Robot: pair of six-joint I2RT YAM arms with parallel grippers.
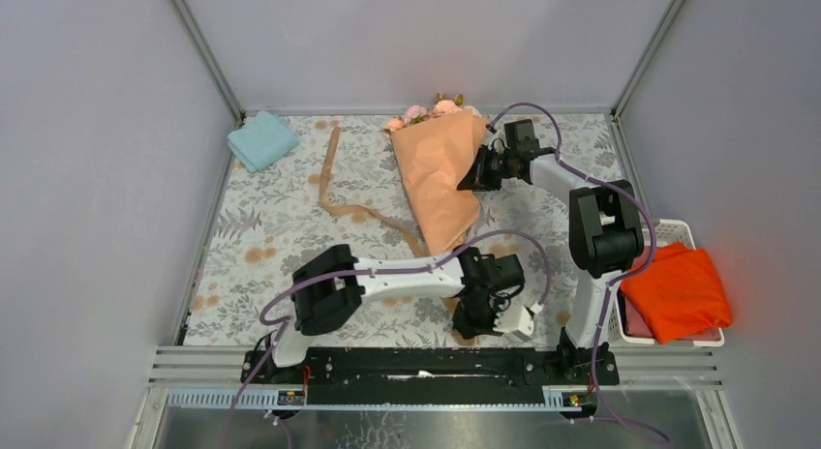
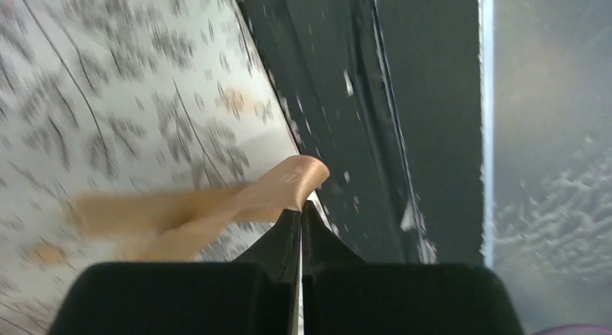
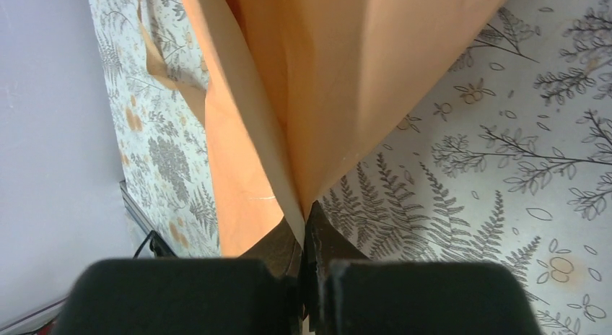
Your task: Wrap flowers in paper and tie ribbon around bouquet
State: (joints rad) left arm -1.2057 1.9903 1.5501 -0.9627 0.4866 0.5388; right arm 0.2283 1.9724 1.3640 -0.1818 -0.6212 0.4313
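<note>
**Holding the paper edge and the ribbon end with both grippers closed**

1. The paper [image 1: 440,178] lies on the table [image 1: 281,236] as a long cone-shaped bundle, with its wide mouth toward the far wall and its narrow end toward the arms.
2. The flowers [image 1: 426,110] are inside the paper. Only pink and cream heads show, at the far mouth of the paper.
3. The ribbon [image 1: 334,193] starts far-left of the paper, runs in a loose curve on the table toward the narrow end of the paper, and goes on to the near side of the paper.
4. The right gripper [image 3: 307,212] is at the right edge of the paper. Its jaws are clamped on a fold of that edge.
5. The left gripper [image 2: 302,212] is on the near side of the paper, at the near edge of the table. Its jaws are pinched on the end of the ribbon, which curls over the fingertips.
6. A blue cloth [image 1: 262,140] lies far-left of the paper.
7. A white basket [image 1: 678,231] with an orange cloth [image 1: 678,292] stands well right of the paper, off the table.
</note>
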